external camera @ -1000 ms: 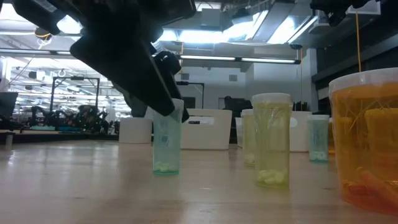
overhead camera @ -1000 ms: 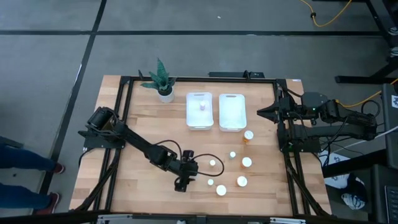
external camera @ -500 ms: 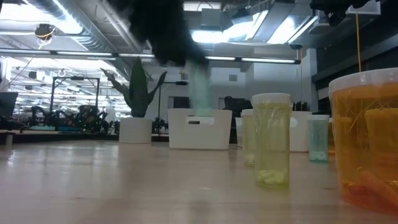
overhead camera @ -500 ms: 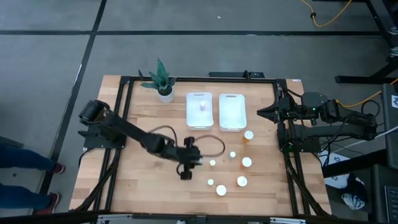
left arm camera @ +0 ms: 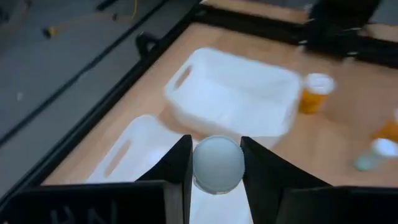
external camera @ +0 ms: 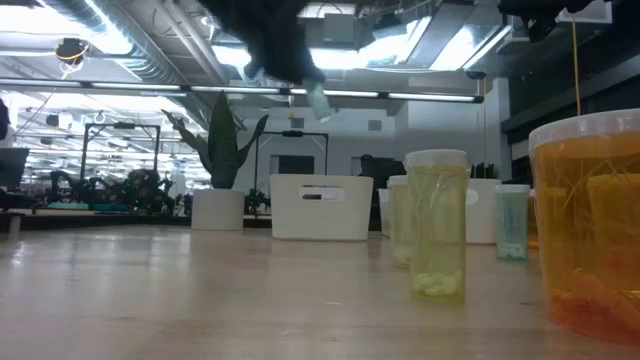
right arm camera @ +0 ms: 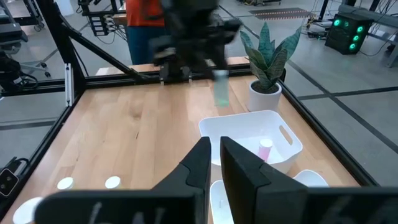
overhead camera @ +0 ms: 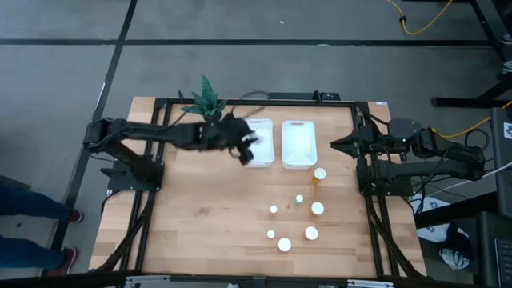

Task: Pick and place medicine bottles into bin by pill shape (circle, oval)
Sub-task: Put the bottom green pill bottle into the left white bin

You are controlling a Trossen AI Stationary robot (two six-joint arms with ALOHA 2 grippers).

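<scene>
My left gripper (overhead camera: 245,147) is shut on a small pale green bottle (right arm camera: 221,87) in the air over the left white bin (overhead camera: 258,157), which holds a pink bottle (right arm camera: 264,149). The right white bin (overhead camera: 298,144) stands beside it. An amber bottle (overhead camera: 319,176) and several small white-capped bottles (overhead camera: 311,233) stand on the table's near right part. My right gripper (overhead camera: 336,145) is shut and empty at the table's right edge, over the frame. My left gripper pinches the pale green bottle's upper end (left arm camera: 217,167), by its cap, between its two fingers (left arm camera: 177,168). The fingers come from above, slanting down. The bottle hangs below them, slightly tilted (external camera: 317,100), clear of the bin and the table.
A potted green plant (overhead camera: 208,104) stands at the far left, close behind my left arm. The black frame rail (overhead camera: 256,100) runs around the table. A person in an orange top (right arm camera: 143,18) stands beyond the table's left side.
My left gripper has risen from the near middle of the table with the pale green bottle and gone toward the far edge, to above the left bin. The bottle, which stood on the table, is now lifted clear and hangs below the fingers.
</scene>
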